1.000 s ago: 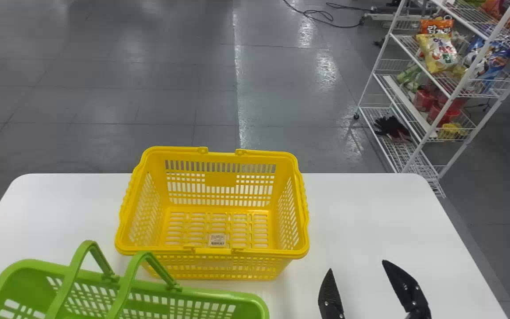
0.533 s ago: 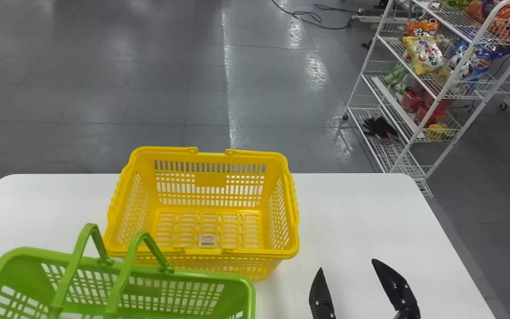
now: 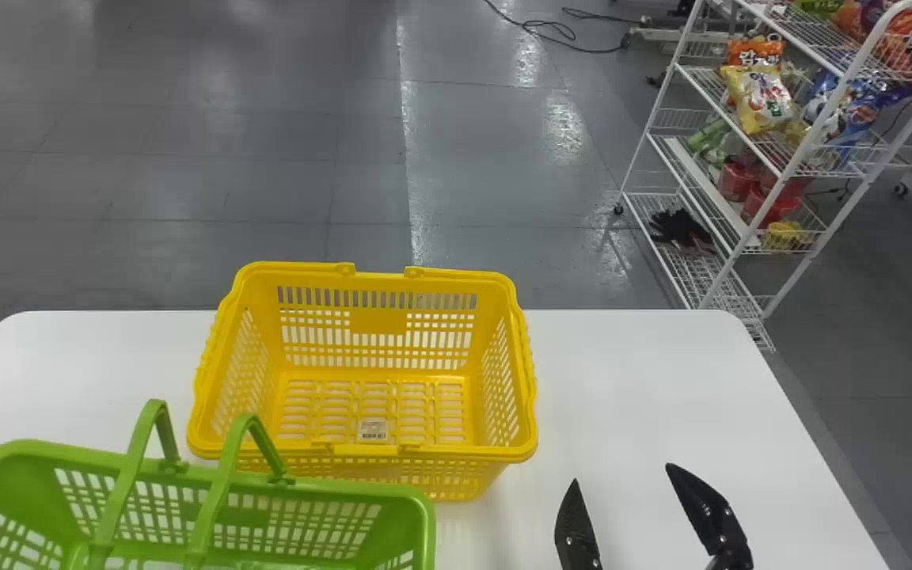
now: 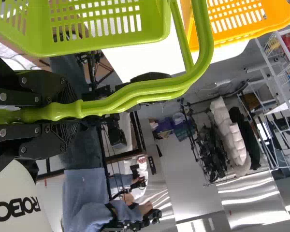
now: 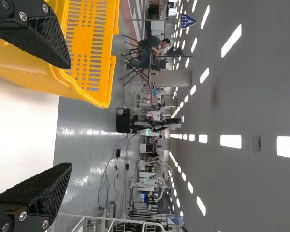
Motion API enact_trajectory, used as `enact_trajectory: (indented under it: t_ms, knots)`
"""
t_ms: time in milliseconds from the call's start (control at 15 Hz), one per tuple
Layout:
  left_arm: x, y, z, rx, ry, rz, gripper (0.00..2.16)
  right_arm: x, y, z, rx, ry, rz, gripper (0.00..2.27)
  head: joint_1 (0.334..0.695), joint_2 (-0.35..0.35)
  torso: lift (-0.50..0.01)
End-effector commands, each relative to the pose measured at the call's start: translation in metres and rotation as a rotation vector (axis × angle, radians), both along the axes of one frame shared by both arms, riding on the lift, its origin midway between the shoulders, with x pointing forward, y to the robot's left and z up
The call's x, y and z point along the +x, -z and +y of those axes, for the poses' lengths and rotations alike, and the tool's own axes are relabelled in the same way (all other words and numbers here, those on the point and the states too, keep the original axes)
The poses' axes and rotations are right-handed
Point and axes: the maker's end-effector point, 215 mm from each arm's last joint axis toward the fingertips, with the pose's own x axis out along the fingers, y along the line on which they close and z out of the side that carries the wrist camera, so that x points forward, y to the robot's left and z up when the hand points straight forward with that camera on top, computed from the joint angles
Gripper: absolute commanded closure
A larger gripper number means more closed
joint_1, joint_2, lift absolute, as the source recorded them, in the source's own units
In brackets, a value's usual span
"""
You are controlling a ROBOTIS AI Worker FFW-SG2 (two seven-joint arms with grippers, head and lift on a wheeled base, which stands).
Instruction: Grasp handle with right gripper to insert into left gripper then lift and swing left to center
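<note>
At the right front of the head view, my right gripper (image 3: 621,473) stands open over the white table, right of the yellow basket. The right wrist view shows my right gripper (image 5: 70,116) with its two fingers wide apart and nothing held. The green basket (image 3: 337,487) is at the lower left, overlapping the yellow basket's near left corner in view; its two handles (image 3: 214,499) stand up. In the left wrist view, my left gripper (image 4: 63,112) is shut on the green handles (image 4: 135,94), which lie together, with the green basket (image 4: 106,46) beside them.
The yellow basket (image 3: 393,451) stands upright, without contents, on the white table (image 3: 622,380). Beyond the table at the right is a white wire shelf (image 3: 682,273) with snack bags and other goods. A cable (image 3: 559,32) lies on the floor behind.
The head view has turned slightly right, so table, yellow basket and shelf appear farther left. The green basket has risen in view, then shifted left. My right gripper holds its open pose.
</note>
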Motion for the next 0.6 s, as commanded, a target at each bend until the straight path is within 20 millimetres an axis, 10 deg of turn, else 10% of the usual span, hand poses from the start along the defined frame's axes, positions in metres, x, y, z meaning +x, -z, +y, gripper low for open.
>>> enact_trajectory:
  t_ms: [0, 533]
  knots:
    - [-0.0006, -0.0005, 0.0035, 0.006, -0.009, 0.003, 2.13, -0.0001, 0.0004, 0.0009, 0.001, -0.001, 0.001, 0.08, 0.695, -0.127, -0.093]
    - [-0.0015, 0.0002, 0.0079, 0.024, -0.024, -0.001, 2.13, -0.0017, 0.0002, 0.0009, 0.001, -0.001, 0.001, 0.08, 0.695, -0.111, -0.093]
